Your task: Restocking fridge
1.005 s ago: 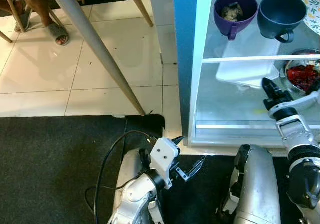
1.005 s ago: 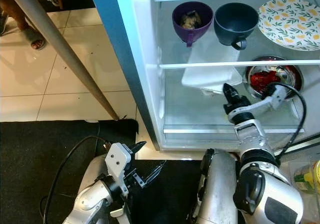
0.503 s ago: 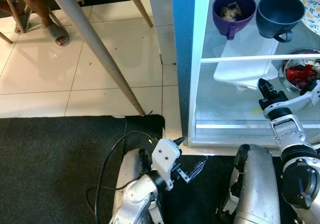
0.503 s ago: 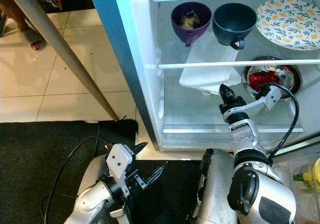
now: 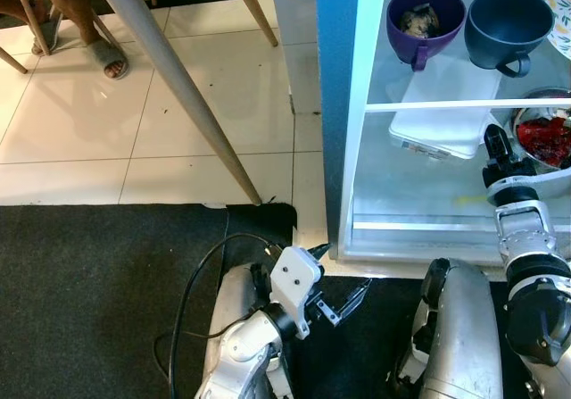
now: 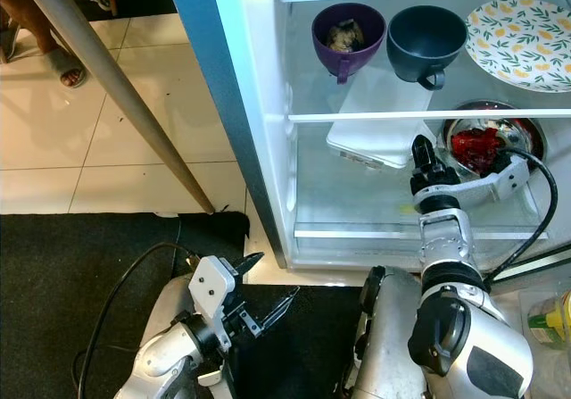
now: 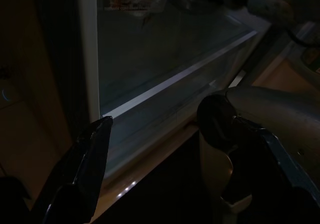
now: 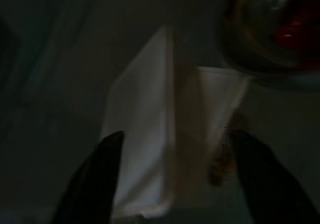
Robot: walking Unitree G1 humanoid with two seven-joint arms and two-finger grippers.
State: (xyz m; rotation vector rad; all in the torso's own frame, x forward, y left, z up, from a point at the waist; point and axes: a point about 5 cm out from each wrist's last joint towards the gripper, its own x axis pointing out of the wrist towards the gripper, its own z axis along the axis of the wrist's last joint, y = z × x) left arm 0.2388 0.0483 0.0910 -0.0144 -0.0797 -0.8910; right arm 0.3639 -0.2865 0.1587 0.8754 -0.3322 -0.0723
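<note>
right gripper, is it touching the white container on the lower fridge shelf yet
Apart. The right wrist view shows the right gripper open, with the white container lying beyond and between its two black fingers, neither pad on it.

The robot has two silver arms with black joints, the left arm (image 5: 241, 350) ending in a white boxy wrist block and a gripper (image 5: 337, 303) of two long black fingers with a black cable looping at its nine o'clock, the right arm (image 6: 446, 274) ribbed and cabled.
</note>
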